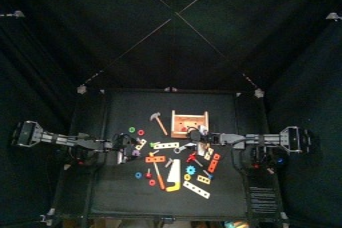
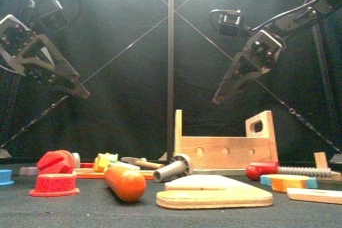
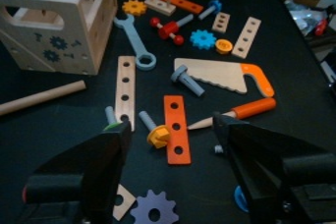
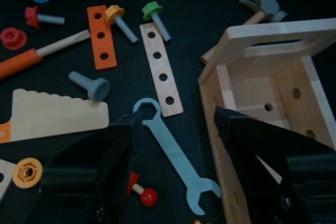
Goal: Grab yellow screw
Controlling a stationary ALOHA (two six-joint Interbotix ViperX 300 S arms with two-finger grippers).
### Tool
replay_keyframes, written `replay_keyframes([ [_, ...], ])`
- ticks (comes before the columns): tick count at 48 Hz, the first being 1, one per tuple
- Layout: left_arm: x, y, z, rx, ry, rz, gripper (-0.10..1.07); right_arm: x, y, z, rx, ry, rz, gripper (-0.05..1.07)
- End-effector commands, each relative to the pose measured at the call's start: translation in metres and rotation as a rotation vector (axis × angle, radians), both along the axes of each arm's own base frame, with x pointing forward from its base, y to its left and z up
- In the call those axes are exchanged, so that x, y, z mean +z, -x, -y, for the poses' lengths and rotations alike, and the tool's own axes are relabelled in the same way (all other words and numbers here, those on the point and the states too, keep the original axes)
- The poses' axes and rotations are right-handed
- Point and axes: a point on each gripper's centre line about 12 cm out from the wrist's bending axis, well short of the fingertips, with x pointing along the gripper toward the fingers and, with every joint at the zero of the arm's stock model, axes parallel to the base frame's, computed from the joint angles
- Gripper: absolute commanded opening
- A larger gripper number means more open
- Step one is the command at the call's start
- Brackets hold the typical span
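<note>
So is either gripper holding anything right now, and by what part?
Nothing is held. The left gripper and right gripper both hang open above the table, with the yellow screw lying untouched.

No text, label, brand, number or sign can be read in any view. The wooden toolbox (image 3: 59, 22) carries small dark printed marks on its side, and some of them show gears.

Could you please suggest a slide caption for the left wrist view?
Open left hand hovering above the yellow screw, beside an orange strip and a toy saw.
</note>
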Motion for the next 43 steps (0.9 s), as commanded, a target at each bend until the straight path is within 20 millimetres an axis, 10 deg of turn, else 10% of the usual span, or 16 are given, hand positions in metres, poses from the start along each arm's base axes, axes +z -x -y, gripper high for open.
replay_keyframes([
  [1, -0.001, -0.017, -0.001, -0.001, -0.005, -0.034, 1.01, 0.011, -0.001, 0.000, -0.001, 0.005, 0.040, 0.93],
  [43, -0.054, -0.087, -0.003, 0.090, 0.153, -0.454, 1.02, -0.003, 0.000, 0.002, -0.018, -0.021, 0.004, 0.93],
])
